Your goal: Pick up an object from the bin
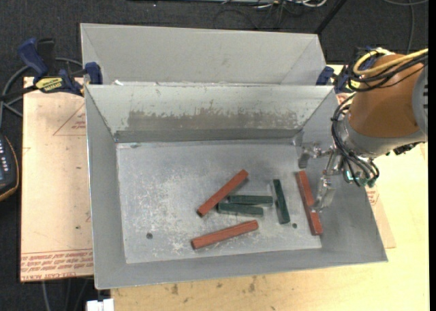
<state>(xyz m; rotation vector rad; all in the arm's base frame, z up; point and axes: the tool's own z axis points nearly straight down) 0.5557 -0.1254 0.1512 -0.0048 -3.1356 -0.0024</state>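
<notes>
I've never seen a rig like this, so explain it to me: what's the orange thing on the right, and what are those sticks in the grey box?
One camera looks down into a grey metal bin. The orange-covered thing on the right is a robot arm. Its gripper hangs low by the bin's right wall, close beside a red bar. Two more red bars and three dark green bars lie loose on the bin's floor. I can't see it holding anything.

red bar (313, 214) | lying flat | along bin's (204, 105) right wall
</notes>
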